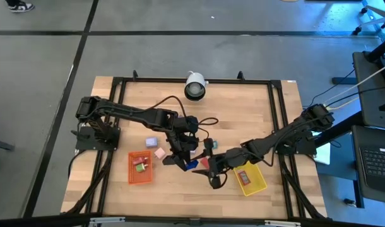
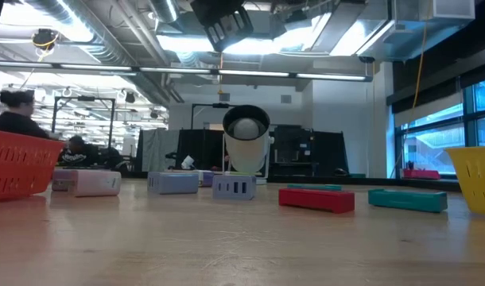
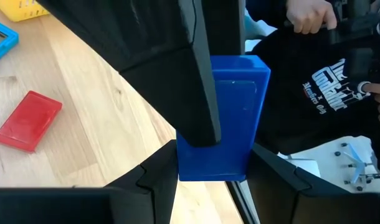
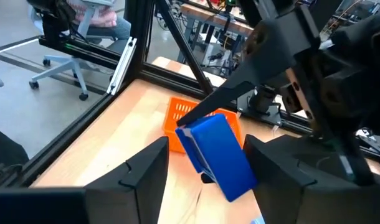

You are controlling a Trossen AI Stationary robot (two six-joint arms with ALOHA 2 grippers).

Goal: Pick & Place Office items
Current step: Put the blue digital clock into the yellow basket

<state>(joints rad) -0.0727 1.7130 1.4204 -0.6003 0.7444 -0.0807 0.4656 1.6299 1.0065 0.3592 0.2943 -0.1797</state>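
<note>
Blue block [image 3: 224,118] pinched in the left gripper [image 3: 205,155], lifted off the table [image 1: 199,189].

Left wrist view: fingers [image 3: 196,81] clamp the narrow sides of the block at frame centre; it looks rigid, light and smooth, so a squeeze across the narrow sides should hold it without slipping. A red block [image 3: 28,121] lies flat at the left edge.
Right wrist view: the same blue piece [image 4: 218,152] hangs mid-frame before the orange tray [image 4: 184,115]; the right gripper [image 4: 205,165] is closing around it.
High view: both grippers meet at lower centre, between the orange tray [image 1: 140,180] and the yellow tray [image 1: 259,186].
Low view: red [image 2: 316,199] and teal [image 2: 407,199] blocks lie right of centre.
</note>
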